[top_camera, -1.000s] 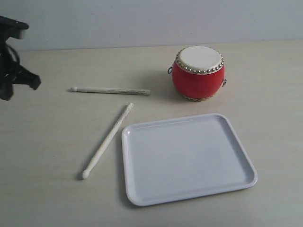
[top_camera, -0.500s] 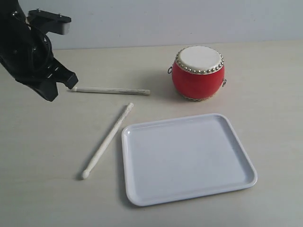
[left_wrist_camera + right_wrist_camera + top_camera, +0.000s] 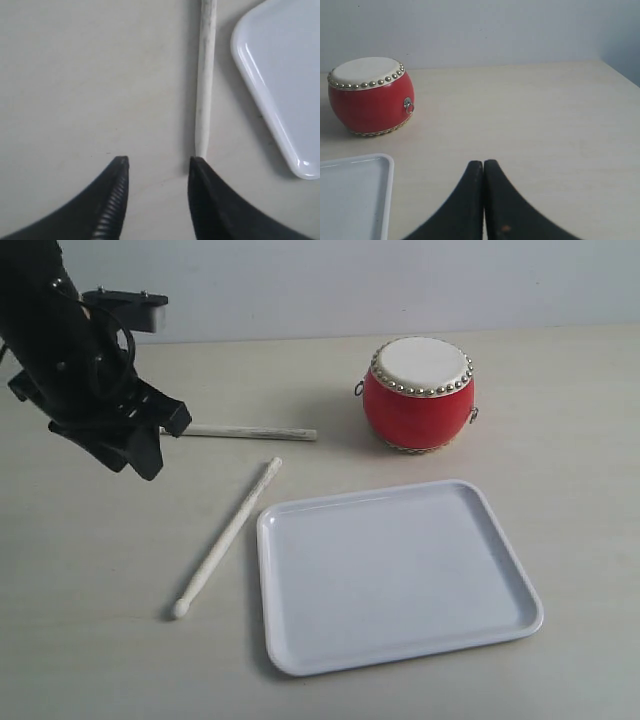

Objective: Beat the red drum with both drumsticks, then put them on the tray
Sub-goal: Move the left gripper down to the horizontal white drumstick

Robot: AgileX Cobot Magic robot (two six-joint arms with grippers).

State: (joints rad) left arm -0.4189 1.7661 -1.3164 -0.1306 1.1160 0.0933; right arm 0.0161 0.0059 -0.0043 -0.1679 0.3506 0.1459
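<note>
Left gripper point(image 3: 157, 161): we see its jaws apart, holding nothing | near drumstick point(image 3: 205, 90): flat on the table point(image 3: 75, 75), its end at the tip of one jaw, outside the gap, beside the tray point(image 3: 280, 100) | right gripper point(image 3: 483, 164): jaws pressed together, well apart from the red drum point(image 3: 367, 102)

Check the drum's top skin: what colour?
Cream-white skin, gold studs round it, on the red drum. Best in the exterior view.

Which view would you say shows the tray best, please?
The exterior view: it shows the whole tray, with all four rounded corners and the full rim. The left wrist view catches only two corners of it, beside a drumstick. The right wrist view shows just another corner.
</note>
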